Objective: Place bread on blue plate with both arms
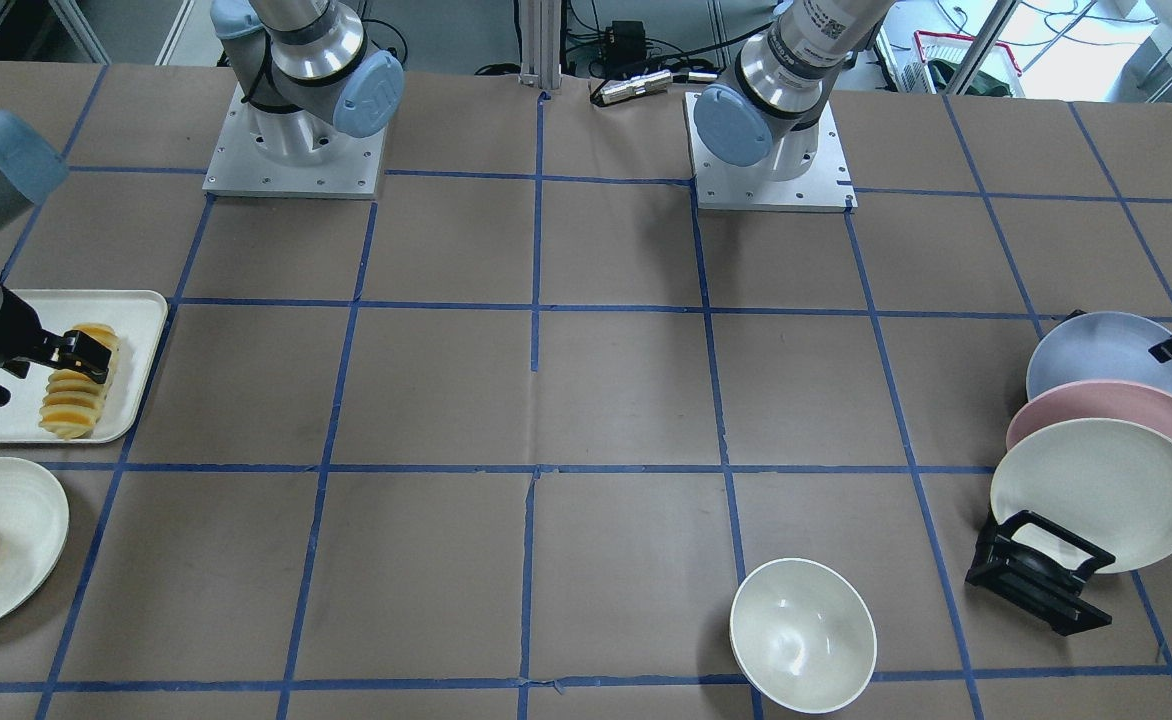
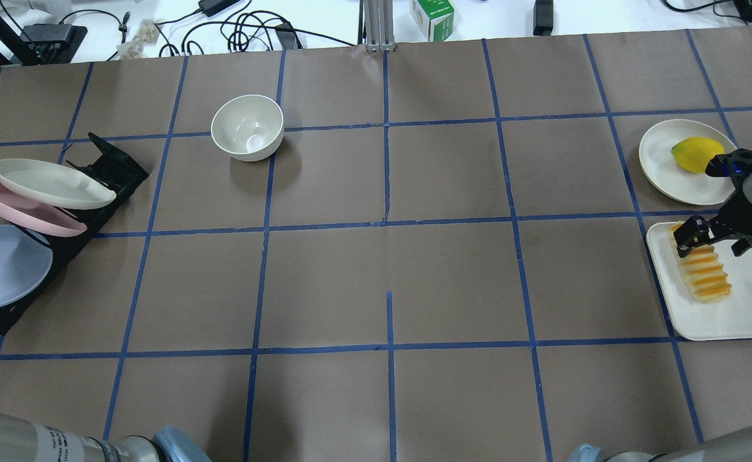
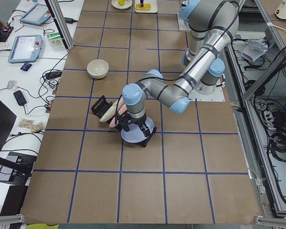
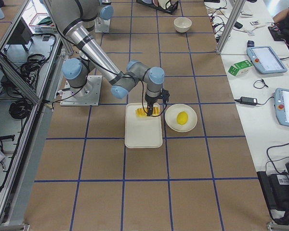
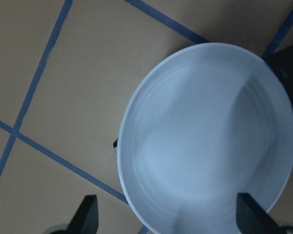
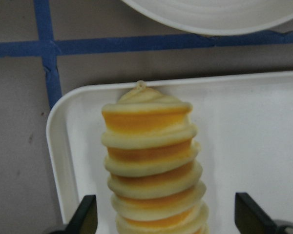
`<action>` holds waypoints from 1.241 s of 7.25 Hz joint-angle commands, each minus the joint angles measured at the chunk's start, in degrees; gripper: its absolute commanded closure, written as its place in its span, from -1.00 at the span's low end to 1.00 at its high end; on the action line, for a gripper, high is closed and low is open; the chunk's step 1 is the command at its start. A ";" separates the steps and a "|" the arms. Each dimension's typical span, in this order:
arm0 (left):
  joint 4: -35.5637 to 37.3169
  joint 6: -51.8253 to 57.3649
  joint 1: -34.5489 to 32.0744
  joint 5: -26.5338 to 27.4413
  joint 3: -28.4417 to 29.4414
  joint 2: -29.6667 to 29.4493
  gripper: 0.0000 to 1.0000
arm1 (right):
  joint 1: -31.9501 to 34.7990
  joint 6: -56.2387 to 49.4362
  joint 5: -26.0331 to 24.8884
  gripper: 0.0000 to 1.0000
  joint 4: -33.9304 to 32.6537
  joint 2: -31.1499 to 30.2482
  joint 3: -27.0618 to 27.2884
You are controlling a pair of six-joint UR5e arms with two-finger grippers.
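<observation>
- Right fingers were spread wide, the bread between them, not gripped, on the white tray.
- Left fingers were apart too, over the blue plate.

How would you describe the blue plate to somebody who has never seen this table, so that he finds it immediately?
At the table end on the robot's left, a black rack holds three leaning plates. The blue plate is the one nearest the robot, next to the pink plate, with the cream plate beyond; it alone is pale blue-lavender.
</observation>
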 commanded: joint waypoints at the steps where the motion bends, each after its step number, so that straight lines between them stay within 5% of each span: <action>1: 4.96 1.20 2.96 1.37 -0.29 -3.02 -0.95 | 0.00 0.63 0.20 -1.00 -1.88 2.46 0.08; 2: 5.07 1.64 3.15 1.38 -0.29 -3.55 -0.95 | 0.00 0.64 -0.06 -0.27 -1.71 2.81 -0.26; 3: 4.46 1.56 3.06 1.38 -0.20 -3.73 0.12 | 0.00 0.73 -0.32 0.57 -1.01 2.73 -0.18; 4: 4.37 1.47 3.06 1.29 -0.29 -4.00 0.13 | 0.00 0.73 -0.24 1.00 -0.74 2.21 -0.01; 6: 4.28 1.47 2.89 1.29 -0.20 -3.82 0.14 | 0.08 0.90 -0.15 1.00 7.20 -0.15 -2.10; 8: 4.28 1.03 2.63 1.29 0.06 -3.47 1.00 | 0.78 2.73 0.37 1.00 18.02 -4.29 -8.67; 9: 4.28 1.03 2.62 1.20 0.24 -3.47 1.00 | 1.66 3.10 0.55 1.00 22.77 -4.39 -12.79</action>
